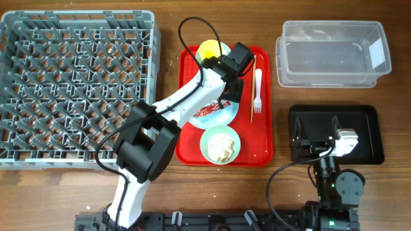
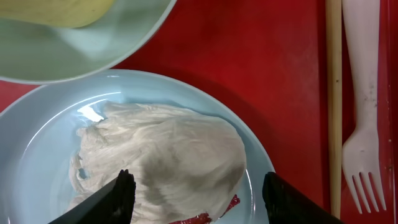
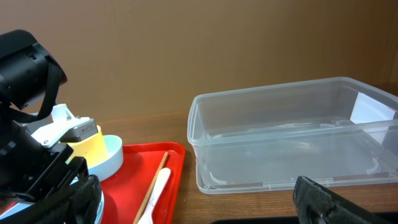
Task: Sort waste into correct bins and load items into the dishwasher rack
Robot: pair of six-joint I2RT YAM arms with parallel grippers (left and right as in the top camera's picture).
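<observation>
The grey dishwasher rack (image 1: 77,83) is set at the far left. Beside it, on the red tray (image 1: 263,151), the left gripper (image 2: 196,186) is held with jaws partly open over the crumpled white scrap (image 2: 161,155), which lies on the pale blue plate (image 2: 37,143) (a red wrapper (image 2: 208,218) is glimpsed at the scrap's edge). Further right, the clear tub (image 1: 331,54) is placed behind the black tray (image 1: 369,138), above which the right gripper (image 3: 199,205) is poised with jaws parted.

Wooden table (image 1: 218,192) — rack (image 1: 70,83), red tray (image 1: 263,138), tub (image 1: 331,54), black tray (image 1: 366,128)
</observation>
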